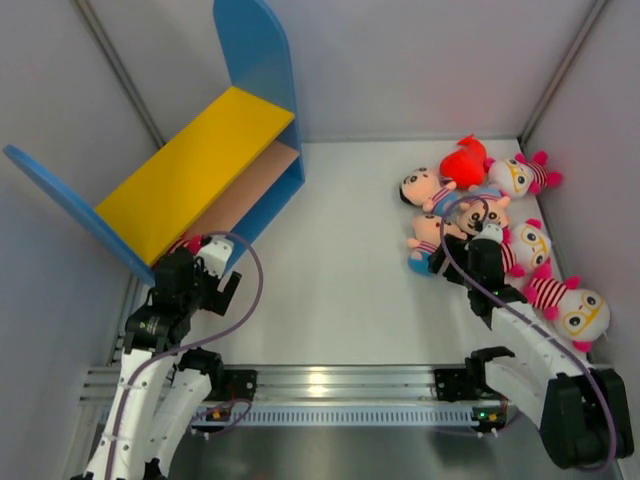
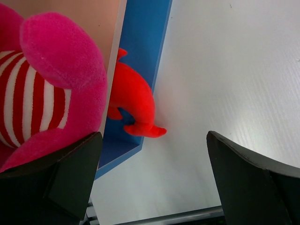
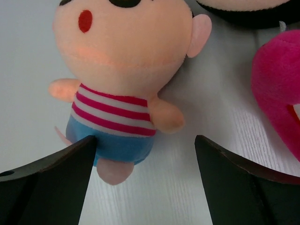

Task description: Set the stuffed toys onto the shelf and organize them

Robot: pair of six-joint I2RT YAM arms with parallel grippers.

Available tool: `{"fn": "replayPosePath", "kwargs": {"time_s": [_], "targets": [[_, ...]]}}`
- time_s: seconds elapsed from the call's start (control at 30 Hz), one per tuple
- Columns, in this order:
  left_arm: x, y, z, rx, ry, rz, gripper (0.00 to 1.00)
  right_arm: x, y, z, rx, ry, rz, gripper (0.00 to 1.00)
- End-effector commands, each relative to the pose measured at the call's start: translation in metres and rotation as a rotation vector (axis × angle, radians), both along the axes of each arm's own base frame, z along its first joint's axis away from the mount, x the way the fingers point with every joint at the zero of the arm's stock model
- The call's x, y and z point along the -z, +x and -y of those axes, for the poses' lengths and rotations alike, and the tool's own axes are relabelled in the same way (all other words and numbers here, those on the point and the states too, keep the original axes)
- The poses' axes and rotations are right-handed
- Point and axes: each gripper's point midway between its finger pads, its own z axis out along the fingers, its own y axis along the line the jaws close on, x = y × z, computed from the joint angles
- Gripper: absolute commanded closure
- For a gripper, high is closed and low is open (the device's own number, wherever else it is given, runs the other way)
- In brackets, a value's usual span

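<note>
The shelf stands at the left, its yellow board above the tan one. My left gripper hangs open at its near end, nothing between the fingers. Close on its left a striped, pink-footed toy lies on the tan board, and a red plush leans on the blue panel. At the right my right gripper is open above a peach-faced doll. The doll lies face up, its blue pants by the left finger of that gripper.
More toys lie in a cluster at the right: a red plush, two more peach-faced dolls and three white-faced ones. A pink foot lies just right of my right fingers. White walls close the table in.
</note>
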Motion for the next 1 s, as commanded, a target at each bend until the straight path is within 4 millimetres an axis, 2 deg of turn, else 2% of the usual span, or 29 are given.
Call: {"fn": "replayPosePath", "kwargs": {"time_s": [0.0,0.07,0.1,0.13,0.17,0.2,0.27,0.3,0.33,0.37,0.4,0.43,0.47,0.53,0.57,0.63,0.67,0.7,0.73,0.83,0.87,0.9,0.93,0.97], "targets": [[-0.006,0.009,-0.003,-0.032,-0.008,0.043,0.01,-0.031,0.044,-0.007,0.047,0.025,0.109,0.13],[-0.010,0.009,-0.001,-0.024,-0.014,0.045,0.01,-0.030,0.055,-0.018,0.005,0.050,0.113,0.13],[-0.011,0.008,0.000,-0.013,-0.016,0.038,0.01,-0.019,0.058,-0.023,-0.018,0.058,0.085,0.18],[-0.010,0.005,0.006,0.022,-0.033,0.018,0.01,-0.022,0.065,-0.028,-0.032,0.077,0.102,0.27],[-0.018,0.003,0.013,0.068,-0.046,0.023,0.01,-0.022,0.068,-0.034,-0.049,0.101,0.100,0.39],[-0.020,0.001,0.018,0.095,-0.055,0.013,0.01,-0.018,0.070,-0.037,-0.054,0.110,0.088,0.60],[-0.024,-0.010,0.032,0.196,-0.079,-0.026,0.01,-0.022,0.074,-0.038,-0.064,0.110,0.106,0.76],[-0.038,-0.011,0.036,0.232,-0.084,-0.011,0.01,-0.029,0.072,-0.043,-0.095,0.117,0.120,0.94],[-0.041,-0.019,0.045,0.293,-0.105,-0.034,0.01,-0.040,0.076,-0.044,-0.107,0.110,0.144,1.00],[-0.047,-0.021,0.049,0.315,-0.117,-0.031,0.01,-0.042,0.073,-0.044,-0.131,0.079,0.133,1.00],[-0.063,-0.021,0.054,0.337,-0.132,-0.008,0.01,-0.057,0.072,-0.048,-0.166,0.073,0.162,1.00],[-0.070,-0.022,0.056,0.355,-0.139,-0.002,0.01,-0.064,0.071,-0.050,-0.195,0.059,0.166,1.00],[-0.076,-0.026,0.062,0.388,-0.157,-0.010,0.01,-0.080,0.071,-0.055,-0.250,0.019,0.182,1.00],[-0.096,-0.026,0.067,0.417,-0.166,0.019,0.01,-0.107,0.065,-0.072,-0.352,0.003,0.221,1.00],[-0.102,-0.027,0.070,0.432,-0.174,0.027,0.01,-0.132,0.069,-0.077,-0.390,-0.016,0.270,1.00],[-0.117,-0.026,0.071,0.442,-0.172,0.051,0.01,-0.149,0.060,-0.092,-0.485,0.000,0.263,1.00],[-0.121,-0.025,0.071,0.448,-0.166,0.062,0.01,-0.179,0.061,-0.101,-0.531,-0.012,0.317,1.00],[-0.130,-0.023,0.071,0.458,-0.160,0.082,0.01,-0.187,0.057,-0.107,-0.571,-0.009,0.310,1.00],[-0.133,-0.021,0.071,0.471,-0.143,0.094,0.01,-0.212,0.057,-0.120,-0.613,-0.011,0.348,1.00],[-0.148,-0.015,0.073,0.492,-0.132,0.118,0.01,-0.237,0.052,-0.139,-0.683,0.026,0.369,1.00],[-0.157,-0.012,0.075,0.499,-0.132,0.132,0.01,-0.260,0.050,-0.147,-0.696,0.055,0.403,1.00],[-0.162,-0.010,0.076,0.507,-0.130,0.142,0.01,-0.263,0.052,-0.154,-0.706,0.064,0.394,1.00],[-0.166,-0.010,0.079,0.533,-0.126,0.153,0.01,-0.287,0.047,-0.169,-0.734,0.077,0.431,1.00],[-0.176,-0.007,0.081,0.552,-0.120,0.175,0.01,-0.295,0.048,-0.177,-0.729,0.099,0.431,1.00]]}}
